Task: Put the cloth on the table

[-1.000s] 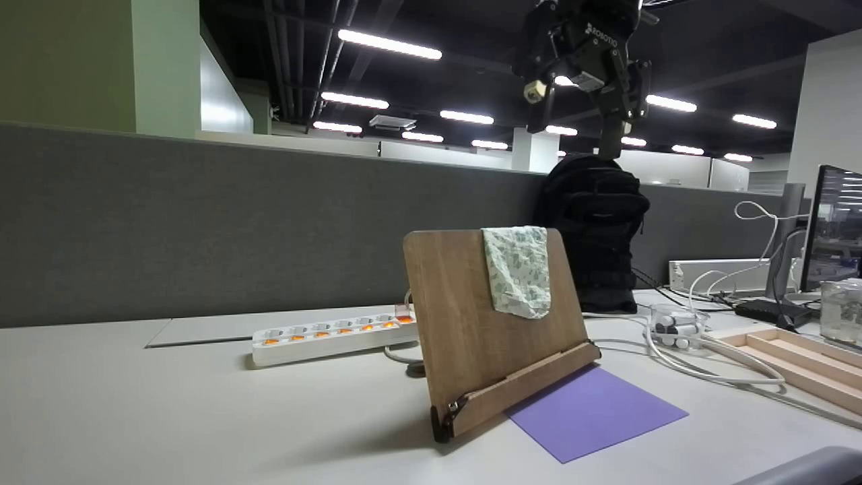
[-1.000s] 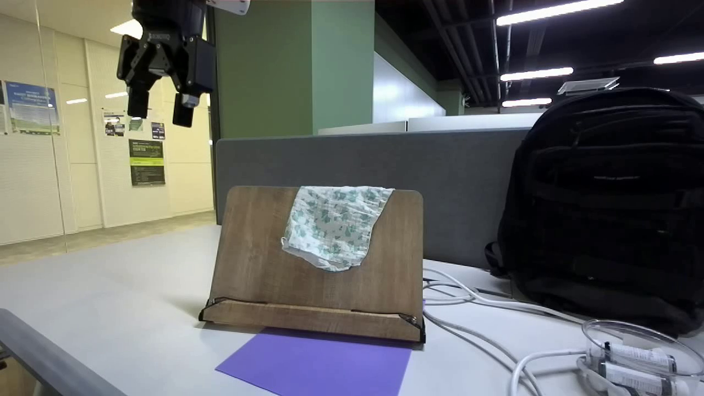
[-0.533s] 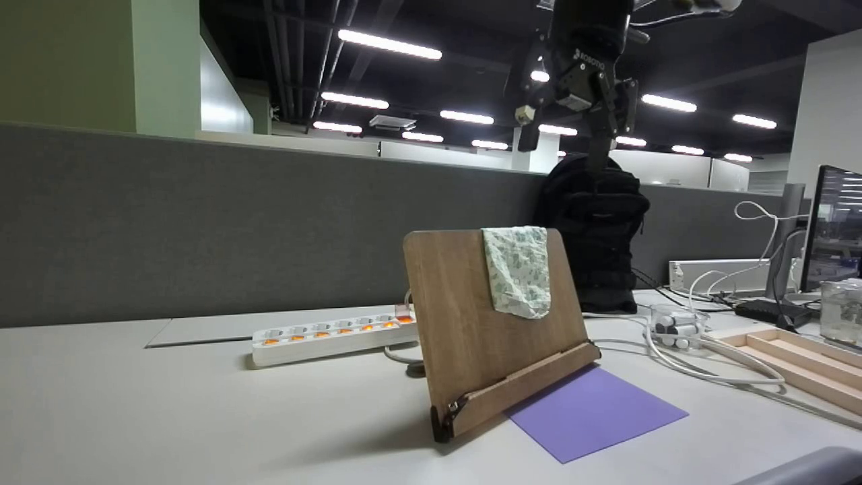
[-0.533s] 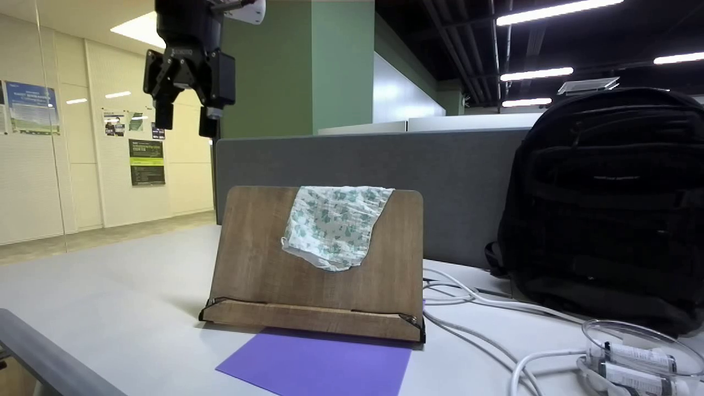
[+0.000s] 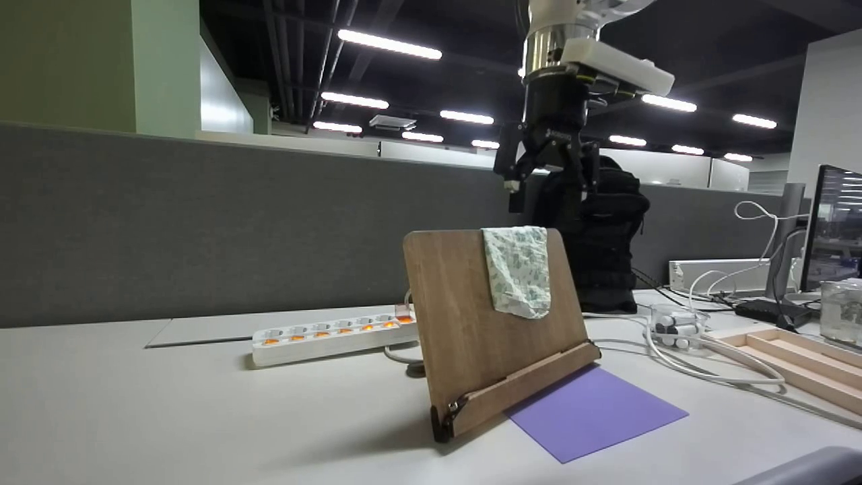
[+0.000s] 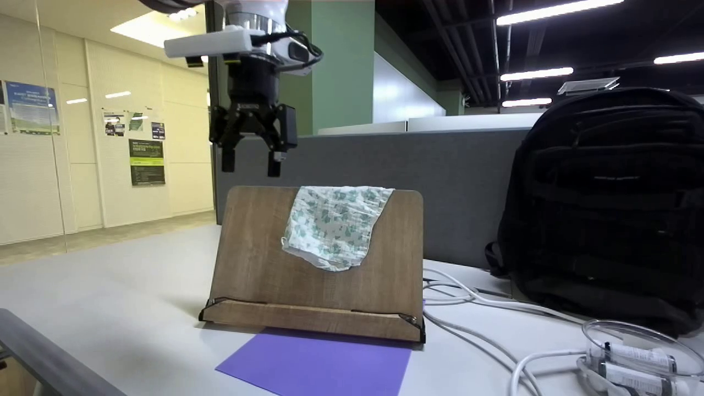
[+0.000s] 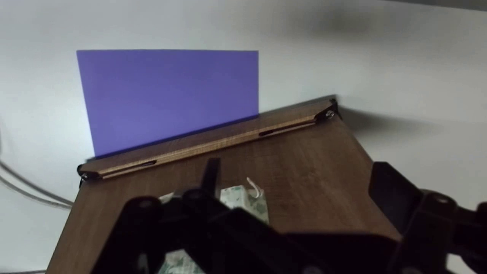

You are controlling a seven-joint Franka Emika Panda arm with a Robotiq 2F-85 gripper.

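While the mint-and-white print cloth (image 6: 336,228) hangs over the top edge of the wooden book stand (image 6: 319,287), the Robotiq gripper (image 6: 251,165) is higher than that edge and off to one side: seen from the stand's front, it's up over the L end, w/ the cloth just R of it & lower. That sideways offset is what the next move turns on. Wrist view agrees: one finger hides part of the cloth, but most of the gap looks down on the stand's wood, toward its L end. Front-to-back pos'n vs. the top edge is hard to judge; prob. a bit out on the face side.

Jaws are wide, nothing held, no contact w/ cloth or stand in either ext. view. Fingers line up approx. along the stand's width. Cloth has no strong long axis; its fold runs along the top edge, loose part droops down the face. Back flap, if any, is hidden by the stand.

My read: approach phase, b/c the cloth is on the stand, not on the grey-white tabletop (image 6: 137,280). Next prob. calls for a shift R along the top edge, then down. Closing at this angle would likely bunch fabric sideways; a wrist turn to straddle the edge might pinch cleaner. Risk: a fingertip catching the wood & tipping the stand. Tabletop L of the stand looks a handy drop spot.
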